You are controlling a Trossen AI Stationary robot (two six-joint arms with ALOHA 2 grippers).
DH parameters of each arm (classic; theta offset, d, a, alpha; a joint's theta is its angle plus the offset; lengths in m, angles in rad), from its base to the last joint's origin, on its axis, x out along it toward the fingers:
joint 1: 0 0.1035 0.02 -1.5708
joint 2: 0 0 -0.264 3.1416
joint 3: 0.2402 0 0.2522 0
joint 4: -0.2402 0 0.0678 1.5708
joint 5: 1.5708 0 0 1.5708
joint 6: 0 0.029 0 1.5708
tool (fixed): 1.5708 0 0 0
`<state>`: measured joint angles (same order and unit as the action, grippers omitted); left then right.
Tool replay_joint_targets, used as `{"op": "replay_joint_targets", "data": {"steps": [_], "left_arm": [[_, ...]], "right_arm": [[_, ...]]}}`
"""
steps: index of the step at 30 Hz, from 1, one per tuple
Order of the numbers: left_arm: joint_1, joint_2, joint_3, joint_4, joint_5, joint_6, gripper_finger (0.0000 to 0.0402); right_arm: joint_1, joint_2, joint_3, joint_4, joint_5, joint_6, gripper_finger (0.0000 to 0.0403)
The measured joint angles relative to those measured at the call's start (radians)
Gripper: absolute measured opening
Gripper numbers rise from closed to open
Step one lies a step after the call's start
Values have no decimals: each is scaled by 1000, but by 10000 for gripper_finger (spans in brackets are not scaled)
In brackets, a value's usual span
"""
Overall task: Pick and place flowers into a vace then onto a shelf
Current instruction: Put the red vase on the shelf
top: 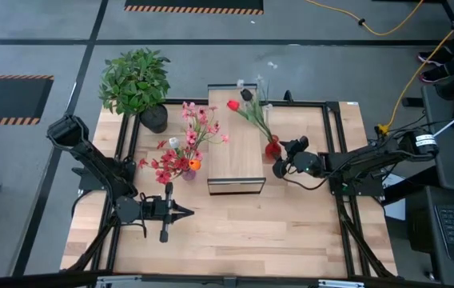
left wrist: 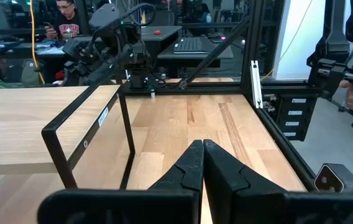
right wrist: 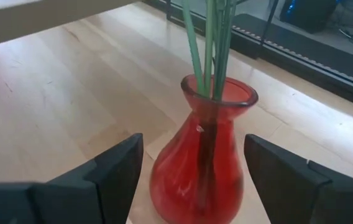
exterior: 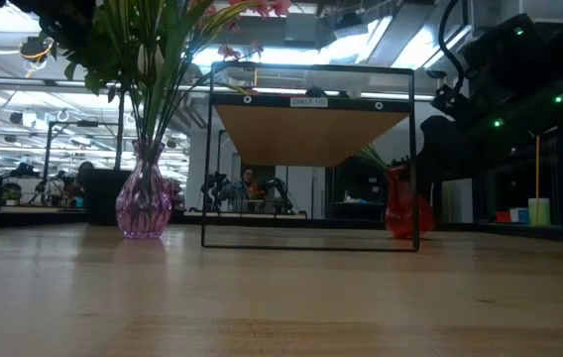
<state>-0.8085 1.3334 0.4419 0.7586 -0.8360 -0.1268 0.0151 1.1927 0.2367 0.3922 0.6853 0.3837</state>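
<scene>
A red glass vase (right wrist: 198,177) with green stalks stands on its base on the table, next to the shelf's right side (top: 272,149). Red and dark blossoms (top: 239,102) lean over the shelf. My right gripper (right wrist: 192,149) is open, level with the vase, one finger on each side of its belly with a small gap at both. A purple vase (top: 189,172) with pink and red flowers stands left of the shelf (top: 235,152). My left gripper (top: 181,212) is shut and sits well above the table near the front left, touching nothing.
A bushy green potted plant (top: 137,80) stands at the far left corner. The shelf's black frame legs (exterior: 207,159) rise between the two vases. A black rail frame (top: 335,144) borders the table. Bare tabletop lies in front of the shelf (top: 251,228).
</scene>
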Motion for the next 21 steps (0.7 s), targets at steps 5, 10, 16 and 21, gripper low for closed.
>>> {"op": "replay_joint_targets", "data": {"steps": [5,10,16,21], "left_arm": [[0,0,0,0,0,0,6],[0,0,0,0,0,0,6],[0,0,0,0,0,-1,6],[0,0,0,0,0,0,6]], "right_arm": [[0,0,0,-3,0,5,280],[0,0,0,-3,0,6,280],[0,0,0,-3,0,7,280],[0,0,0,-3,-8,7,280]]}}
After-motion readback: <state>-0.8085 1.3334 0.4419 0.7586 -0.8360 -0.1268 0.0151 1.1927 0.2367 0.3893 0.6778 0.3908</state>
